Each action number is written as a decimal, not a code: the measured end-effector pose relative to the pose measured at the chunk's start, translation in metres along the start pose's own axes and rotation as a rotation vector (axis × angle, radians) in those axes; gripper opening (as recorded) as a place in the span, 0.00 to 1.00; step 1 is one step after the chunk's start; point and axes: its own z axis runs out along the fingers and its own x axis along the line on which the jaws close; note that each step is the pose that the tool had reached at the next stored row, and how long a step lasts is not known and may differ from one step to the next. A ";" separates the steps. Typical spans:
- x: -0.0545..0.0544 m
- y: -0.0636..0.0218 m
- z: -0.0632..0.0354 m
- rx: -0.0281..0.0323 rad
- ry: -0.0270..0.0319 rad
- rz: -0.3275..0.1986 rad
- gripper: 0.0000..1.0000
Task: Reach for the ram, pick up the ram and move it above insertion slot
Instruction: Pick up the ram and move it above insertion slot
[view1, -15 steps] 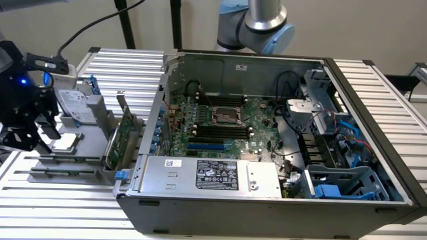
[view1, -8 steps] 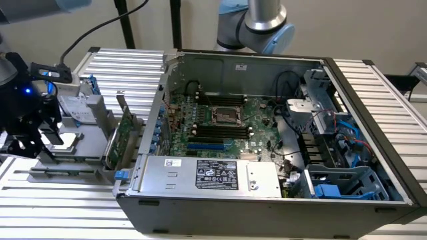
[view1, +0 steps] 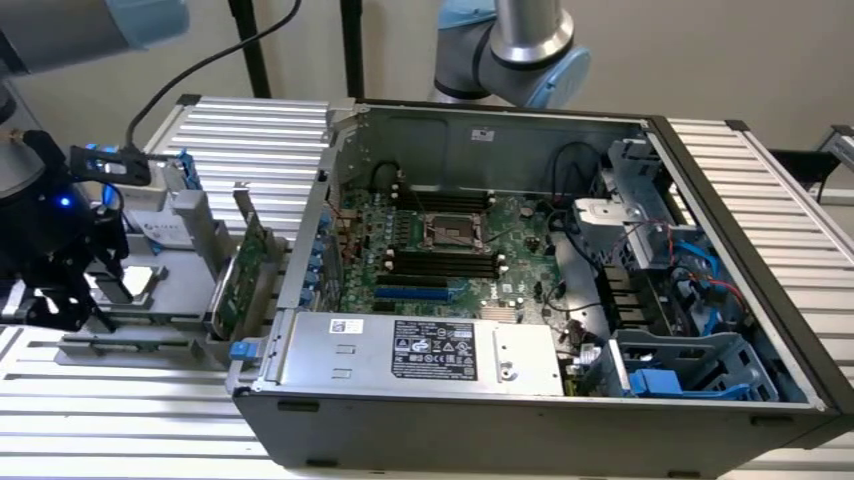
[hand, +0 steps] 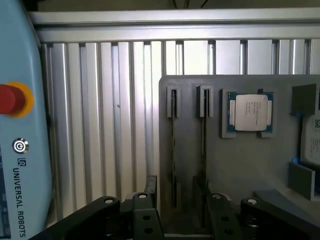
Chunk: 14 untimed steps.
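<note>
**Fingers open above the holder, ram not gripped**

Wrist view: the gripper (hand: 177, 202) hangs over a gray holder plate (hand: 240, 165) that lies on the ribbed aluminium worktop (hand: 100, 125). The black fingers (hand: 149, 192) stand wide apart and hold nothing.

The ram (hand: 173, 145) sits on edge in a narrow slot of the holder plate and shows as a thin dark line. It lies between the two fingers, apart from both. A second stick (hand: 203, 145) stands on edge in the neighbouring slot, just beside the first. Which of the two the gripper is centred on cannot be told.

A processor chip (hand: 249, 112) with a silver lid lies flat in its own recess of the plate, near the second slot. A light-blue teach pendant (hand: 20, 150) with a red stop button (hand: 10, 98) lies on the worktop, well apart from the plate.

Exterior view: the gripper (view1: 60, 290) is at the exterior view's left, over the holder. A green expansion card (view1: 247, 285) stands upright between it and the open computer case (view1: 534, 420). The motherboard (view1: 441, 240) lies exposed inside the case. No stick sits over its memory slots.
</note>
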 end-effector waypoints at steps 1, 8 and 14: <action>0.001 0.0000 0.0018 0.0001 -0.0004 0.000 0.42; 0.003 -0.0001 0.0146 0.0000 -0.0027 -0.005 0.42; 0.005 -0.0001 0.0253 -0.0001 -0.0044 -0.009 0.42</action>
